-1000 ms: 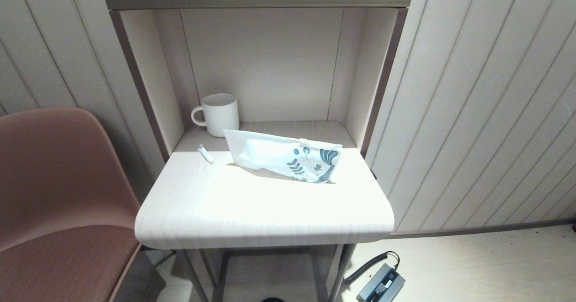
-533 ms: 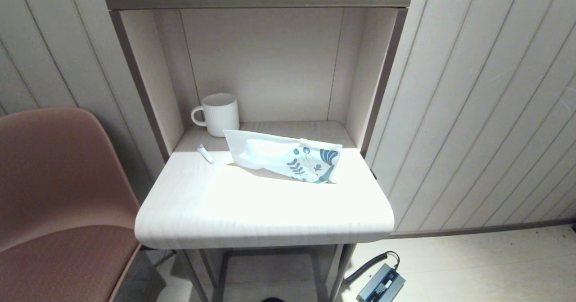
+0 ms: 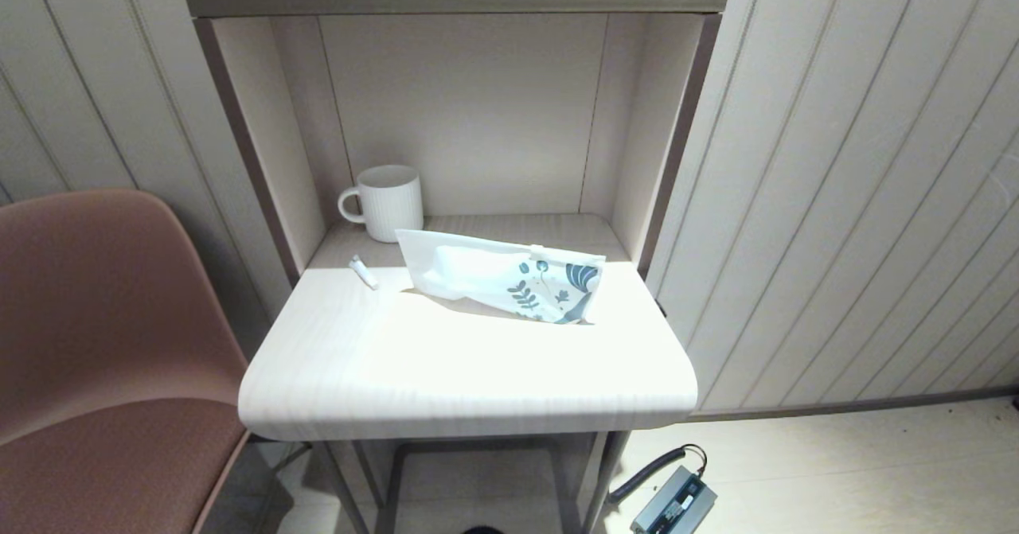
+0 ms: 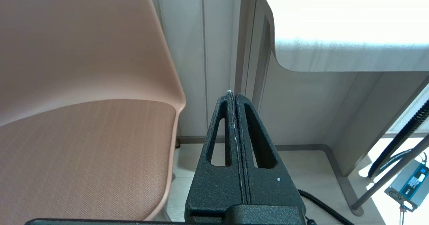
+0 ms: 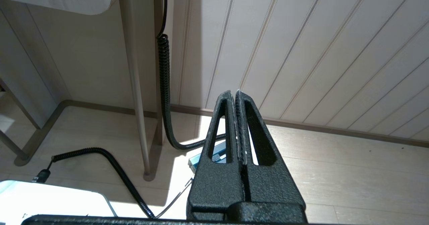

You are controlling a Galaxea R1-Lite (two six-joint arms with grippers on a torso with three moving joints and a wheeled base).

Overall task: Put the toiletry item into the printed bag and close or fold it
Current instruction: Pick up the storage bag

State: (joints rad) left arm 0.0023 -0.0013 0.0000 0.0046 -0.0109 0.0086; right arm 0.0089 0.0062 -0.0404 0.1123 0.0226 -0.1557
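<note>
No task step is complete. Both arms are parked below the surface [image 3: 446,359]: the left tool [image 4: 234,96] and the right tool [image 5: 234,94] each have fingers pressed together, holding nothing. Farther back, the printed bag [image 3: 501,275] lies on the surface; the toiletry item [image 3: 364,271] lies apart, to the bag's left. Grasping, insertion and closing remain.

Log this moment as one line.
tube: on table, left of bag | left gripper: shut, below table | right gripper: shut, well above floor
</note>
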